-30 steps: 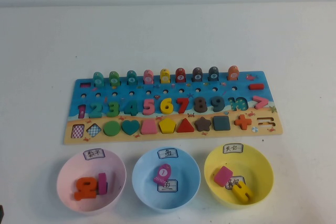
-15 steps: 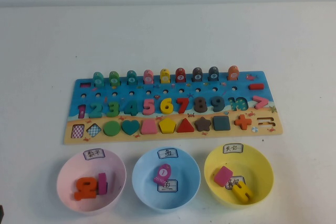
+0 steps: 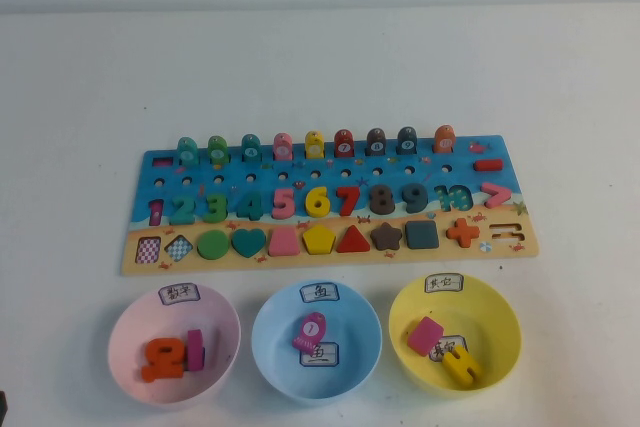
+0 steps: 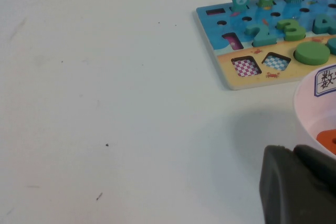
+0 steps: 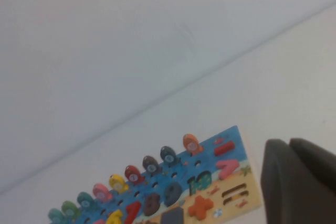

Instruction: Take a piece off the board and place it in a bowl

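While the board lies flat on the white table, its readable writing is the row of coloured numbers from 2 up to 10 across its blue part, and the fish-shaped pegs along its far edge carry small numbered discs too faint to read from the high view; the left wrist view shows 2, 3 and 4 on three of them. Each of the three bowls on the robot's side of the board bears small white labels with black characters, which I cannot read for certain. The piece is a small flat coral-pink chevron, like a ">" sign, and it sits in its slot at the right end of the board's number row, just past the 10, beyond the orange plus sign and below a short red bar. The yellow bowl stands near the board's right end on the robot's side, holding a magenta square piece and a yellow piece; the light-blue bowl is beside it and the pink bowl further left. Nothing on the board or in the bowls has moved from the earlier pictures. The left gripper hangs off the board's left end, by the pink bowl; whether its fingers are parted I cannot tell. The right gripper is raised off the board's right end, its fingers closed on nothing.
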Available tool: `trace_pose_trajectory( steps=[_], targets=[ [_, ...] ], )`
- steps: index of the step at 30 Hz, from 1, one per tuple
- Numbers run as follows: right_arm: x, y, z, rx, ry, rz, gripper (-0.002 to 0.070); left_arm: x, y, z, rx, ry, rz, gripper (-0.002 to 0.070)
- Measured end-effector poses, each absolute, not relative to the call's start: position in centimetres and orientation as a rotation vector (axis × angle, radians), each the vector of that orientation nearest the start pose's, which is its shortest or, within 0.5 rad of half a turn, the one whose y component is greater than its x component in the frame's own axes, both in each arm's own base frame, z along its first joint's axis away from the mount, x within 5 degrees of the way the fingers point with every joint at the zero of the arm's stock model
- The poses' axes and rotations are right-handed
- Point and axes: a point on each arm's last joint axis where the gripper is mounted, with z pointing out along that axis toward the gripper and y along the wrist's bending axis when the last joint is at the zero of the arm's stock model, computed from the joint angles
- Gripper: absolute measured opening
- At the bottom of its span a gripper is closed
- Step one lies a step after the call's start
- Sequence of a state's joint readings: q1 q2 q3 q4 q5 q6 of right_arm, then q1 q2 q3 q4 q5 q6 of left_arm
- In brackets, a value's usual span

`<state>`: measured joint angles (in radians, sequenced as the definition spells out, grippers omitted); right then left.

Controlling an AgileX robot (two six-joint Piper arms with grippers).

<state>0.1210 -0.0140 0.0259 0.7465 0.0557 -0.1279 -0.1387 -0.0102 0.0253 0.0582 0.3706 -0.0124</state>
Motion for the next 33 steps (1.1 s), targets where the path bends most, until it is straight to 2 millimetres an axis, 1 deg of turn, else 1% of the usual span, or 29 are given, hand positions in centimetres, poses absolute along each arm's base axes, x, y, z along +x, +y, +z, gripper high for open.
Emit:
trace_pose_trajectory(
  steps=[4, 5, 8, 9, 11, 13, 15, 17, 21, 23, 28, 33],
  targets=[
    [5.5, 1.6, 19.8, 0.389, 1.584, 0.716, -0.0017, 5.2, -0.5, 17.2, 0.154, 1.863, -0.047, -0.0003],
    [5.4, 1.8, 20.1, 0.383, 1.61, 0.739, -0.0017, 5.2, -0.5, 17.2, 0.154, 1.863, -0.047, -0.0003],
    [5.8, 2.5, 21.3, 0.353, 1.724, 0.778, -0.0017, 5.2, -0.5, 17.2, 0.154, 1.863, -0.047, -0.0003],
    [5.9, 2.8, 22.1, 0.337, 1.743, 0.792, -0.0017, 5.2, -0.5, 17.2, 0.154, 1.864, -0.047, -0.0003],
    [6.5, 3.3, 23.5, 0.29, 1.852, 0.797, -0.0017, 5.2, -0.5, 17.2, 0.154, 1.863, -0.047, -0.0003],
    [7.2, 3.7, 24.5, 0.242, 1.945, 0.779, -0.0017, 5.2, -0.5, 17.2, 0.154, 1.863, -0.047, -0.0003],
    [8.4, 4.2, 25.6, 0.181, 2.078, 0.754, -0.0017, 5.2, -0.5, 17.2, 0.154, 1.863, -0.047, -0.0003],
    [9.7, 4.5, 26.2, 0.131, 2.189, 0.721, -0.0017, 5.2, -0.5, 17.2, 0.154, 1.863, -0.047, -0.0003],
    [13.0, 5.1, 27.1, 0.06, 2.408, 0.672, -0.0017, 5.2, -0.5, 17.2, 0.154, 1.863, -0.047, -0.0003],
    [14.7, 5.3, 27.7, 0.033, 2.478, 0.656, -0.0017, 5.2, -0.5, 17.2, 0.154, 1.863, -0.047, -0.0003],
    [19.0, 6.2, 28.2, -0.047, 2.592, 0.604, -0.0017, 5.2, -0.5, 17.2, 0.154, 1.863, -0.047, -0.0003],
    [22.7, 8.8, 28.8, -0.167, 2.629, 0.618, -0.0017, 5.2, -0.5, 17.2, 0.154, 1.863, -0.047, -0.0003]
  ],
)
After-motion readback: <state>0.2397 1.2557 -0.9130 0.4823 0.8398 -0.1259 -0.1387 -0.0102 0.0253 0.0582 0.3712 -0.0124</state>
